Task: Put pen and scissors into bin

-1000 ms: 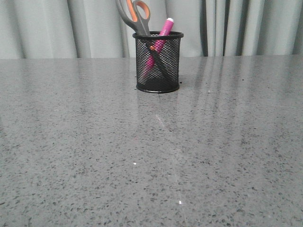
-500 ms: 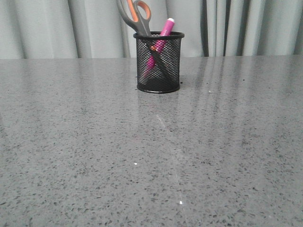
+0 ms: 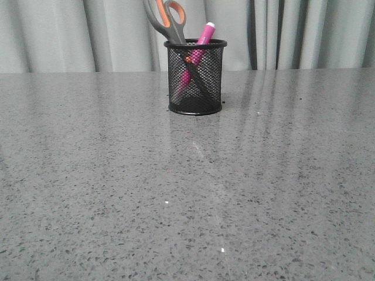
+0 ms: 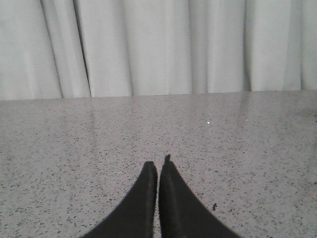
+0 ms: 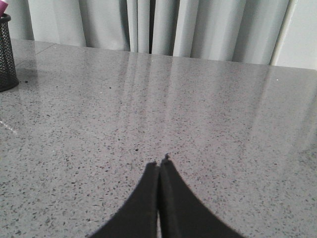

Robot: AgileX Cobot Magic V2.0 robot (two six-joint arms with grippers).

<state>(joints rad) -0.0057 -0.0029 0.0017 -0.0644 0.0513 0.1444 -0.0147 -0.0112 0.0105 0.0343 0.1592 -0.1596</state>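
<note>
Pink pen (image 3: 194,57), grey scissors (image 3: 167,20) in black mesh bin (image 3: 195,88)

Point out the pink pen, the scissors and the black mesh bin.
pink marker-like pen (image 3: 206,33): front view, barrel above rim.
dark grey scissors (image 3: 173,13): front view, orange-lined loop.
black wire-mesh bin (image 3: 211,82): front view, mesh wall.

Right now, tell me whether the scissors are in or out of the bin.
In. The scissors stand blades-down inside the bin, handles leaning out above its rim, beside the pen.
</note>
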